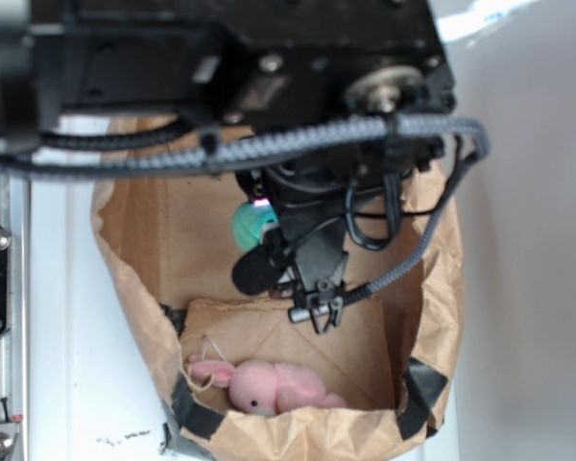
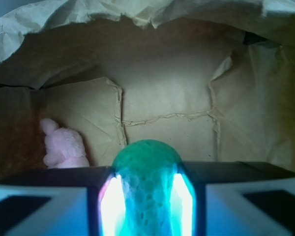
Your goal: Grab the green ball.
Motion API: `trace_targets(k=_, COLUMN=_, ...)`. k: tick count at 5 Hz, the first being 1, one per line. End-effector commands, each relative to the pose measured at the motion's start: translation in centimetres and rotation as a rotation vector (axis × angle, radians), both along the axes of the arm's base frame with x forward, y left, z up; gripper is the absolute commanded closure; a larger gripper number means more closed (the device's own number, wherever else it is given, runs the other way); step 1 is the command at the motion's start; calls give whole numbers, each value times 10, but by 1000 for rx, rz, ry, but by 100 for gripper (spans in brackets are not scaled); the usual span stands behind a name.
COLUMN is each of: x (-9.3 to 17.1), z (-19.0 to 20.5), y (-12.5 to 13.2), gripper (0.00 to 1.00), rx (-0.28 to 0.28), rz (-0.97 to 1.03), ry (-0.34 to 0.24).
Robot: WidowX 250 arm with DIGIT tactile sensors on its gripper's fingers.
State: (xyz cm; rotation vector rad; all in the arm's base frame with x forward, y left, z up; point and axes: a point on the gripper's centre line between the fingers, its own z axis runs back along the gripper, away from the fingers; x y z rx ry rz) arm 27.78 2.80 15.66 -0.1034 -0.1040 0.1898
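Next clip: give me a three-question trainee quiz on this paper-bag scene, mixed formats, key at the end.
1. True or false: the end effector is shut on the green ball.
2. Where does the pink plush bunny lie? A) inside the brown paper bag B) on top of the arm C) between the fingers
3. Fill in: in the wrist view, the bunny shows to the ___ of the ball.

Key: 1 true; 2 A; 3 left.

The ball (image 2: pixel 146 172) between the black claw's (image 2: pixel 146 206) fingers was mint green and knit-textured. Beyond it the bag (image 2: pixel 162 88) was plain brown; the bunny (image 2: pixel 64 147) to the left, pale pink.
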Motion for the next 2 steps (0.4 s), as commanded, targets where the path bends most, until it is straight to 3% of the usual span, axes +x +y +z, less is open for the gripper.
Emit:
trace_targets(k=1, x=-9, z=27, y=-8, gripper=100, rx=57, rz=-12, ry=-159)
trace_targets(k=2, x=-3, z=20, y=-13, gripper=100, rx=98, rz=-9, ry=-132)
